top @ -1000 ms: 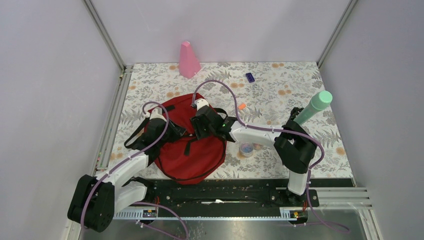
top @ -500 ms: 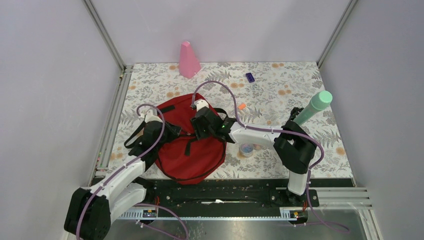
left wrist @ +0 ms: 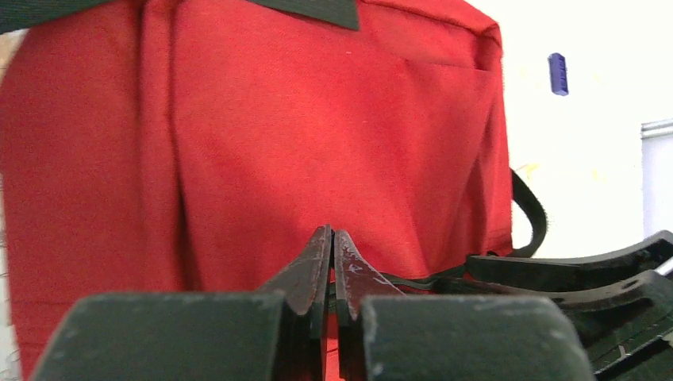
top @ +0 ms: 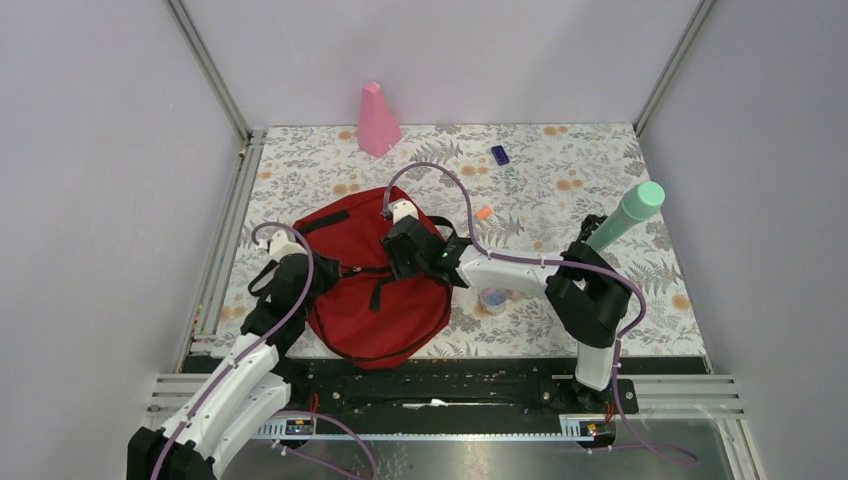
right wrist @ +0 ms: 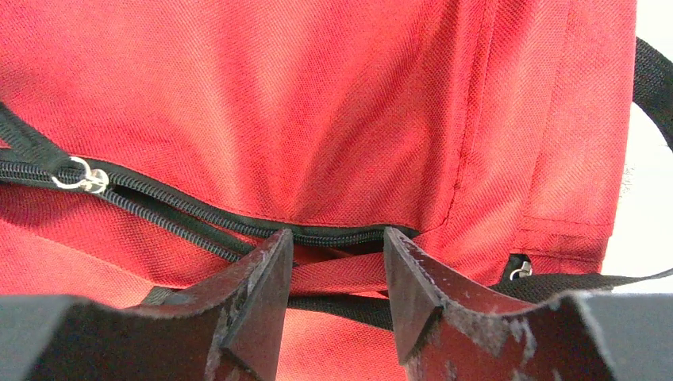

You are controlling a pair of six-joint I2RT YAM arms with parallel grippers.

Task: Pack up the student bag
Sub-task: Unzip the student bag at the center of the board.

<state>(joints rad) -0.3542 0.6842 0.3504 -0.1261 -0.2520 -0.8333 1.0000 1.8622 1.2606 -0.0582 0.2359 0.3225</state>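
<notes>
Dark red student bag [top: 375, 300] lies flat on the floral bench [top: 560, 180], zipper [right wrist: 198, 210] partly open; left tool [left wrist: 332, 238] pinched shut at its edge, right tool [right wrist: 333, 246] half-wide astride the zipper; pink cone [top: 377, 120], green-capped bottle [top: 628, 215] and small purple item [top: 500, 154] lie outside, so packing looks barely begun.

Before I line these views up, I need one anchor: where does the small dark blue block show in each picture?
Top external: the small dark blue block lies on the far side of the flowered table, right of the pink cone.
Left wrist: the block is at upper right, beyond the edge of the student bag.
Right wrist: not in it.
Shared landmark: the red student bag, in all three views.
</notes>
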